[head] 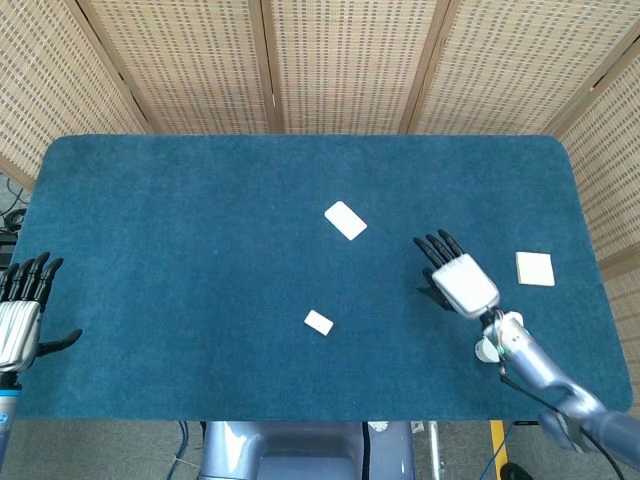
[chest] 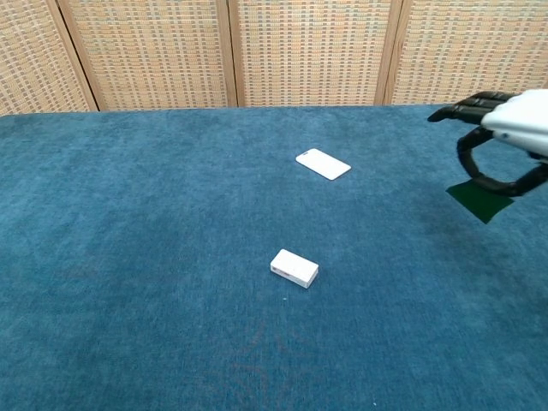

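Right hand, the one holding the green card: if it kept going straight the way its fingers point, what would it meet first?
Probably nothing. In the head view the right hand points up and left, and that line passes to the right of the flat white card, over bare blue table. The hand seems raised, so depth is uncertain.

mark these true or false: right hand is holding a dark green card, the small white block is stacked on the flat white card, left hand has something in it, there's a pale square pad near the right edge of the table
1. The right hand holds a dark green card. True: the card hangs pinched below its fingers, off the cloth.
2. The small white block is stacked on the flat white card. False: they lie apart on the blue table, the block nearer the robot.
3. The left hand has something in it. False: it is open with nothing in it, at the table's left edge.
4. A pale square pad lies near the right edge. True.
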Tool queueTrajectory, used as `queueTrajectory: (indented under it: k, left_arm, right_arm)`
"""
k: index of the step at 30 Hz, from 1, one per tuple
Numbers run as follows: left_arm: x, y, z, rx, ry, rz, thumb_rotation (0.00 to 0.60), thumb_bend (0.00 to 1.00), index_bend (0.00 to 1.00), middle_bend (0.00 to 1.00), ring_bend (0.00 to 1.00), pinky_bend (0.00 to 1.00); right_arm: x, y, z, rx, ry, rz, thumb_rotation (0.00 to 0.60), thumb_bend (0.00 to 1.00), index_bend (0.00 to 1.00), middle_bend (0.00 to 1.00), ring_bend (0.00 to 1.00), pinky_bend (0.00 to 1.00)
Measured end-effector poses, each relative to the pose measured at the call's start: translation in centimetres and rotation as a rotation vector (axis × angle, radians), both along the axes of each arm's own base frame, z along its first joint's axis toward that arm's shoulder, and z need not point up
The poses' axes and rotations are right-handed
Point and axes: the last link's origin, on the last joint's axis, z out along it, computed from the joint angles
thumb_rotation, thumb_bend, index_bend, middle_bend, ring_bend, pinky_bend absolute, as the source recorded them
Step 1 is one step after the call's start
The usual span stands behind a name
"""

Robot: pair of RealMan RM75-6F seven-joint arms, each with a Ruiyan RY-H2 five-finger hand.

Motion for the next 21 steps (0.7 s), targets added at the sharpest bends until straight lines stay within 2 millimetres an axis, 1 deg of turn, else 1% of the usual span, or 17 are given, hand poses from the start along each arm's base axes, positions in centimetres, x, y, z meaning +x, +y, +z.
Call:
queueTrajectory:
  k: [1,4,7,8,9,10,11,13,14,15,17,21]
  left_arm:
    - [0.0,0.0,0.0,-0.001,0.000,-0.001,0.600,0.00,0.00,0.00,0.00,0.00]
    - [0.1,-0.2,0.0,-0.006,-0.004,-0.007,0.600,0.00,0.00,0.00,0.00,0.00]
    - [0.2,-0.4,-0.1,-0.013,-0.006,-0.014,0.600,0.00,0.00,0.00,0.00,0.00]
    - [0.2,-0.4,-0.1,-0.015,-0.007,-0.015,0.600,0.00,0.00,0.00,0.00,0.00]
    - [0.2,-0.5,0.0,-0.018,-0.009,-0.017,0.600,0.00,0.00,0.00,0.00,0.00]
    - [0.2,-0.6,0.0,-0.019,-0.011,-0.018,0.600,0.00,0.00,0.00,0.00,0.00]
    - [0.2,-0.6,0.1,-0.019,-0.013,-0.019,0.600,0.00,0.00,0.00,0.00,0.00]
    - [0.2,-0.8,0.2,-0.019,-0.017,-0.022,0.600,0.00,0.00,0.00,0.00,0.00]
    - [0.2,-0.8,0.2,-0.019,-0.019,-0.023,0.600,0.00,0.00,0.00,0.00,0.00]
    - [0.2,-0.9,0.3,-0.019,-0.022,-0.025,0.600,0.00,0.00,0.00,0.00,0.00]
    - [0.2,-1.1,0.5,-0.019,-0.026,-0.030,0.600,0.00,0.00,0.00,0.00,0.00]
    - [0.1,-1.3,0.9,-0.009,-0.032,-0.041,0.600,0.00,0.00,0.00,0.00,0.00]
  right_arm:
    - [0.1,1.2,0.8,0.000,-0.007,0.037,0.600,0.57,0.69,0.08,0.00,0.00]
    - [0.1,3.6,3.0,-0.027,-0.024,0.104,0.600,0.57,0.69,0.09,0.00,0.00]
    - [-0.2,5.2,5.0,-0.076,-0.053,0.129,0.600,0.56,0.69,0.08,0.00,0.00]
    - [-0.5,5.8,5.9,-0.104,-0.070,0.124,0.600,0.54,0.65,0.07,0.00,0.00]
    - [-0.8,6.2,6.5,-0.127,-0.084,0.114,0.600,0.50,0.59,0.05,0.00,0.00]
    - [-1.1,6.6,7.2,-0.159,-0.105,0.095,0.600,0.42,0.46,0.02,0.00,0.00]
    - [-1.4,6.8,7.7,-0.184,-0.120,0.078,0.600,0.34,0.35,0.01,0.00,0.00]
    - [-2.3,7.3,8.7,-0.235,-0.150,0.022,0.600,0.13,0.10,0.00,0.00,0.00]
    - [-2.7,7.6,9.1,-0.254,-0.163,-0.008,0.600,0.06,0.03,0.00,0.00,0.00]
    - [-3.0,7.8,9.4,-0.271,-0.177,-0.040,0.600,0.03,0.01,0.00,0.00,0.00]
    - [-3.7,8.6,10.1,-0.300,-0.220,-0.116,0.600,0.00,0.00,0.00,0.00,0.00]
    - [-4.5,10.4,10.7,-0.315,-0.318,-0.239,0.600,0.00,0.00,0.00,0.00,0.00]
